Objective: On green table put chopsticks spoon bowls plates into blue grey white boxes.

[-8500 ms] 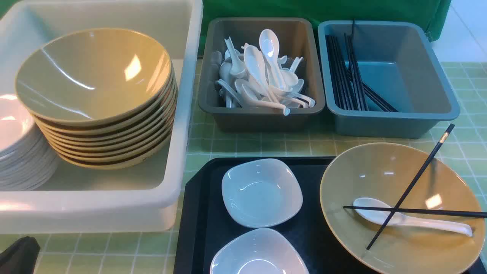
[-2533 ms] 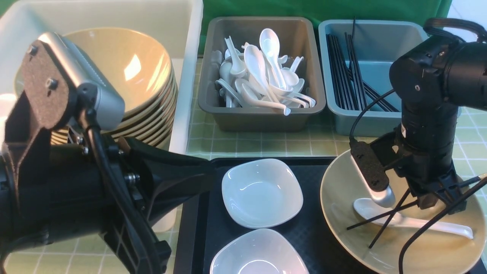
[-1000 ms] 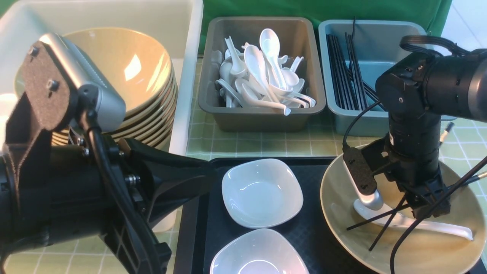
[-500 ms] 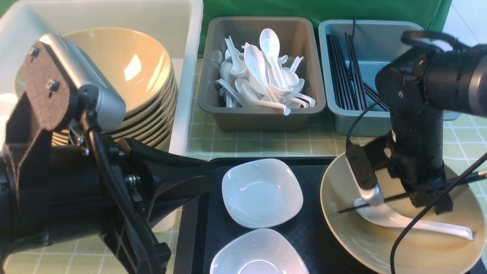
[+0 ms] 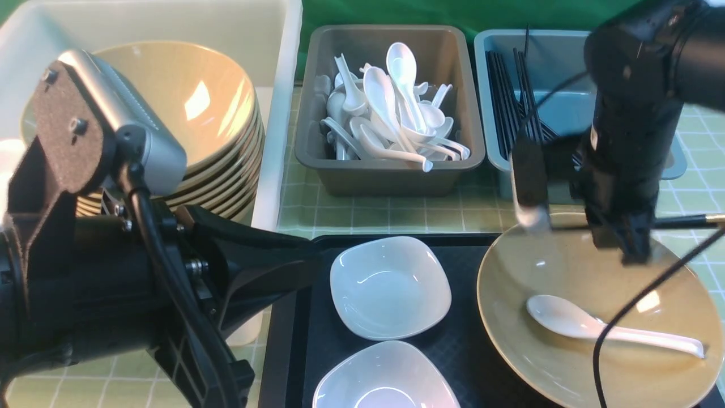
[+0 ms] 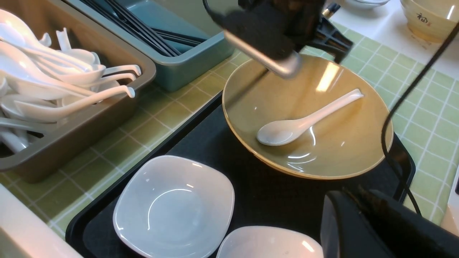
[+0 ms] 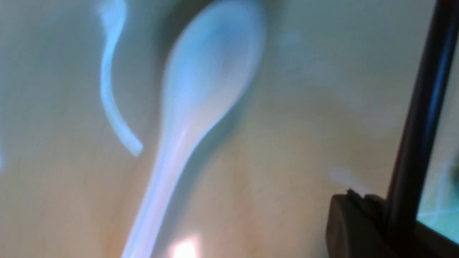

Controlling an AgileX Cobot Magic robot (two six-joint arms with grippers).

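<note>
black chopsticks [image 5: 679, 221] hang clamped in my right pincer [image 5: 617, 245]; next move needs a swing over the blue box [image 5: 538, 34].

Spoon [image 5: 600, 327] in bowl [image 5: 558, 258], apparently on tray [image 5: 303, 351]

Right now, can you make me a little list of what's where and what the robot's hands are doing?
Right gripper: shut on chopsticks, held above the olive bowl
Left gripper: beside the black tray; shut and empty
Spoon: lying in the olive bowl
White dishes: two, on the tray
Blue box: other chopsticks
Grey box: pile of spoons
White box: stacked bowls
</note>
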